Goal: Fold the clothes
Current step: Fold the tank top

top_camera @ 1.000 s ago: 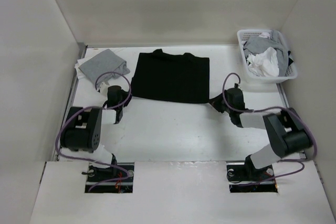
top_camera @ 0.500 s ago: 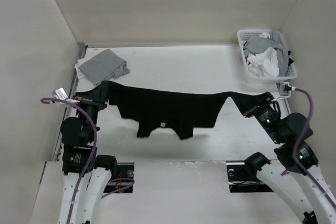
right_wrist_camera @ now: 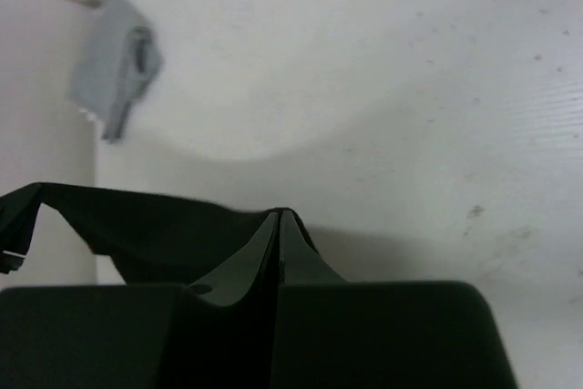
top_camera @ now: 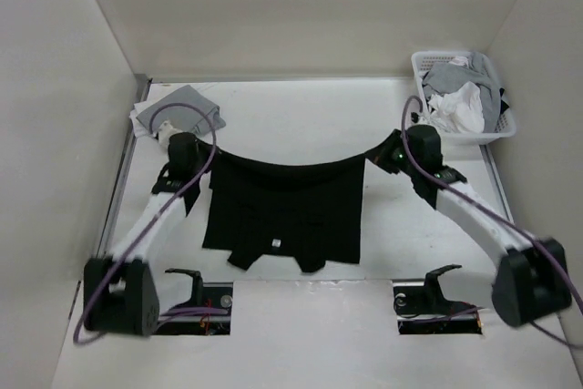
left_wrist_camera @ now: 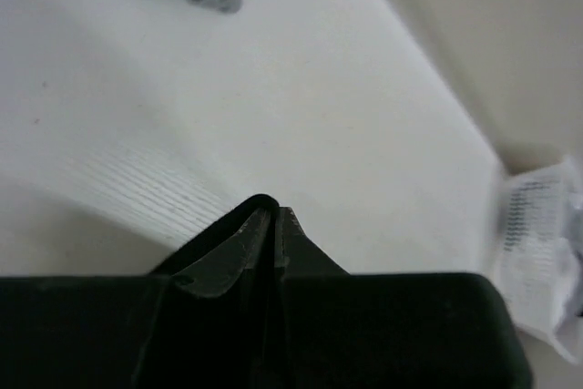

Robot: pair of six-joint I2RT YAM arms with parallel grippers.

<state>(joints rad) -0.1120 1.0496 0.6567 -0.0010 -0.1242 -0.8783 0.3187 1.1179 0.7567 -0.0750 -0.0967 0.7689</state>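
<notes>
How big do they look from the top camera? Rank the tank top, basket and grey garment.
1. tank top
2. basket
3. grey garment

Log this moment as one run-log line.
left gripper: shut on tank top corner | right gripper: shut on opposite corner | tank top: stretched between them, straps on near side

White tubular links and blocky black joints on left arm (top_camera: 150, 220), lower left, and right arm (top_camera: 474, 211), lower right; looped with thin purple cables (top_camera: 187, 120); tipped with tapered black fingers (left_wrist_camera: 235, 254).
</notes>
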